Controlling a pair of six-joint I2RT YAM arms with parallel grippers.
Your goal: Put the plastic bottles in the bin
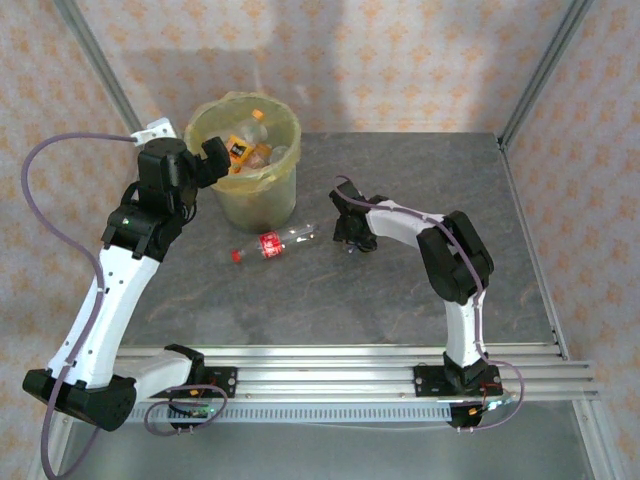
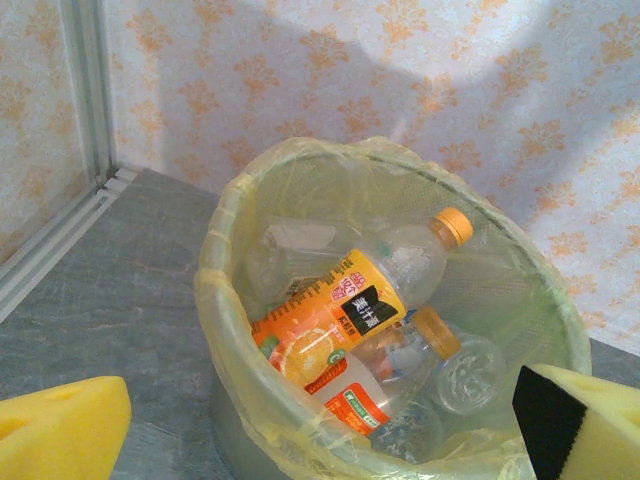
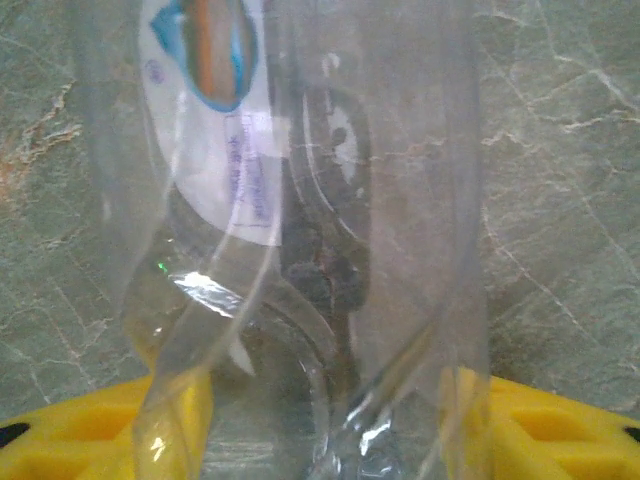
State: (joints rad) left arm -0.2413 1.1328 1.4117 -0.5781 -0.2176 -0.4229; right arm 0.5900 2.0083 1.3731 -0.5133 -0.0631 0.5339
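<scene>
**Station status: bin, grippers and bottles**

1. Table. You are looking at a grey stone-patterned table point(image 1: 430, 180) with patterned walls behind it. Both arms are mounted at its near edge.

2. Bin. The bin point(image 1: 222, 190) stands at the far left of the table. It is a round, pale yellow-green bucket, and a yellow bag is folded over its rim. Several bottles lie in a heap inside it:
   - an orange-label bottle point(image 2: 345, 305) with an orange cap lies tilted on top of the heap;
   - a second orange-capped bottle point(image 2: 415, 345) lies just below it, touching it;
   - a white-label bottle point(image 2: 362, 405) lies against the near wall;
   - an empty see-through bottle point(image 2: 468, 372) shows you its base.

3. Left gripper. The left gripper point(image 1: 216, 158) hangs at the near left rim of the bin. Its jaws stand fully apart. In the wrist view, its yellow pads point(image 2: 60, 435) sit at the two bottom corners with nothing between them.

4. Right gripper. The right gripper point(image 1: 354, 242) is down at the table surface, right of the bin and well apart from it. Its yellow pads point(image 3: 95, 425) sit against both sides of a clear bottle point(image 3: 300, 200), closing in on it. The bottle has a white and blue label, and its wall is creased between the pads.

5. Loose bottle. A red-label bottle point(image 1: 270, 245) with a red cap lies on its side on the table. It is just in front of the bin and between the two grippers.
</scene>
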